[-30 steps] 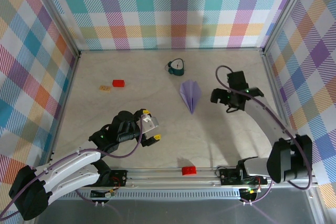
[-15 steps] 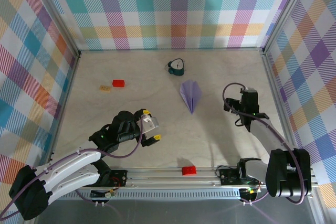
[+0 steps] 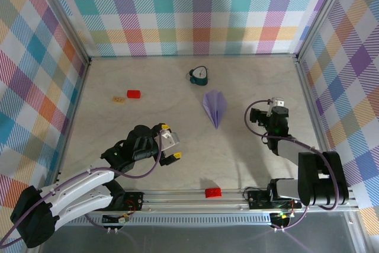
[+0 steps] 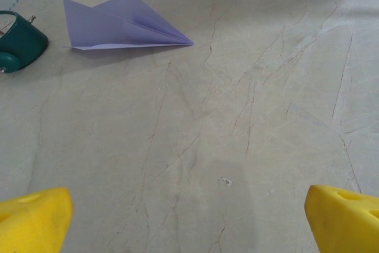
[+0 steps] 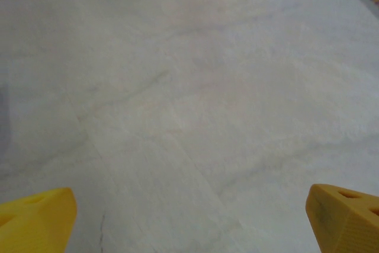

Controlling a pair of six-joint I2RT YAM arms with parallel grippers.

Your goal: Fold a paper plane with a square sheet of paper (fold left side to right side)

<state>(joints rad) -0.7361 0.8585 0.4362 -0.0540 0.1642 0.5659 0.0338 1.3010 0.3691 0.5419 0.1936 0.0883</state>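
Observation:
The lavender paper lies flat on the table as a folded paper plane (image 3: 215,106), a narrow creased wedge with its tip toward the arms. No flat square sheet of paper is in view. In the left wrist view the paper plane (image 4: 118,25) sits at the upper left, far beyond my left gripper (image 4: 189,217), whose yellow fingertips (image 4: 32,220) stand wide with bare table between them. From above, the left gripper (image 3: 173,142) is open, left of and nearer than the plane. My right gripper (image 3: 276,107) is open to the plane's right, over bare table (image 5: 189,87).
A dark teal clock-like object (image 3: 199,76) stands just behind the plane, and also shows as the clock-like object (image 4: 21,42) in the left wrist view. A red block (image 3: 133,94) and a small tan piece (image 3: 119,99) lie at the back left. Another red block (image 3: 212,192) rests on the front rail.
The right arm has drawn back from beside the plane, its gripper moving right and nearer to its base. The left arm and the plane have not moved.

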